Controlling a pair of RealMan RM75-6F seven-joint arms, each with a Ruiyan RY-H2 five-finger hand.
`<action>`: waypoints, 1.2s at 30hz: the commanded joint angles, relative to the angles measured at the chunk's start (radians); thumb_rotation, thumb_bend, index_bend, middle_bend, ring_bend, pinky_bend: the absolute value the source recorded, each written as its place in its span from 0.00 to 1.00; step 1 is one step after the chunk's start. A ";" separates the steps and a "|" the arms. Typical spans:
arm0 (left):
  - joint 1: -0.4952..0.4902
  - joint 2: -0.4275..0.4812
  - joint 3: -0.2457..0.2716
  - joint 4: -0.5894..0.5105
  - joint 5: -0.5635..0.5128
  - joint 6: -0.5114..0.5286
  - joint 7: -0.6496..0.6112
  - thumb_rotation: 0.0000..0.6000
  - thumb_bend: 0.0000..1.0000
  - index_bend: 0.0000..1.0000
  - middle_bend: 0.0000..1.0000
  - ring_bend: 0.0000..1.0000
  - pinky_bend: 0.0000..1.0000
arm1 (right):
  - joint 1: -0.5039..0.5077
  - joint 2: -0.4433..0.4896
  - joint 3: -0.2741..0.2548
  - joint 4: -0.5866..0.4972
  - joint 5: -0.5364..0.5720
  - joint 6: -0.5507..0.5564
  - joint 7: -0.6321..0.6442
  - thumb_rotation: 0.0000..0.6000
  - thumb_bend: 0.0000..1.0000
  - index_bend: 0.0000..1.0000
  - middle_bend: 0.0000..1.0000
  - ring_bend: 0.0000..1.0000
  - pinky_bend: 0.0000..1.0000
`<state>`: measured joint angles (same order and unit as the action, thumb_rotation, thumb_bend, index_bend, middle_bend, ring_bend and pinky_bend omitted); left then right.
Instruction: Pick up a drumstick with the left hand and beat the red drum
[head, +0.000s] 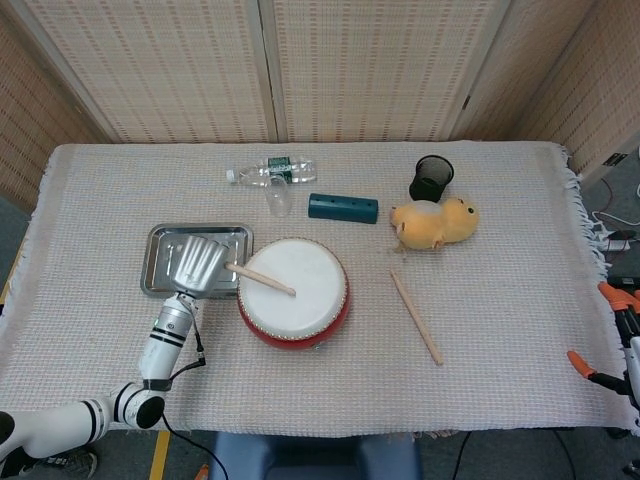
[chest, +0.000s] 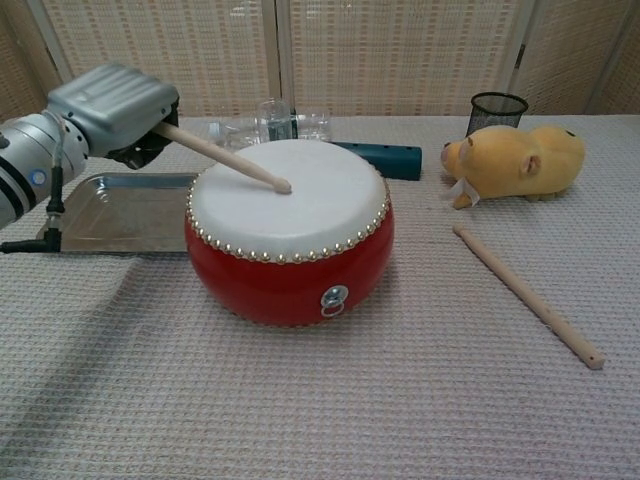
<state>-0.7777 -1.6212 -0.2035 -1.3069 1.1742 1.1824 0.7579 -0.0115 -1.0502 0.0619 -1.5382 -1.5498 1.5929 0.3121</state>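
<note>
Overall: one red drum (chest: 290, 240), two drumsticks. Left hand (chest: 112, 105) grips one stick (chest: 225, 162), tip resting on the drumhead; spare stick (chest: 527, 295) lies on the cloth right of drum. One steel tray (head: 160, 268) under the hand, touching nothing. Behind: one bottle (head: 268, 171), one glass (head: 278, 200), one teal block (head: 343, 207), one mesh cup (head: 431, 178), one plush toy (head: 434, 223). Right hand at the right edge of the head view
</note>
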 joint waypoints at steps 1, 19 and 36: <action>0.006 -0.001 -0.020 -0.029 -0.029 -0.019 -0.058 1.00 0.76 1.00 1.00 1.00 1.00 | 0.001 0.000 0.000 -0.001 0.000 -0.001 -0.001 1.00 0.19 0.00 0.10 0.00 0.01; -0.002 -0.003 0.003 -0.027 -0.053 -0.031 -0.020 1.00 0.76 1.00 1.00 1.00 1.00 | 0.029 0.028 -0.044 -0.043 0.001 -0.114 -0.080 1.00 0.19 0.00 0.10 0.00 0.01; -0.001 0.007 -0.005 -0.040 -0.041 -0.017 -0.036 1.00 0.76 1.00 1.00 1.00 1.00 | 0.028 0.012 -0.044 -0.023 -0.001 -0.104 -0.065 1.00 0.19 0.00 0.10 0.00 0.01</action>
<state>-0.7673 -1.6056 -0.2372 -1.3941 1.1249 1.1875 0.6717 0.0169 -1.0382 0.0176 -1.5619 -1.5508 1.4893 0.2470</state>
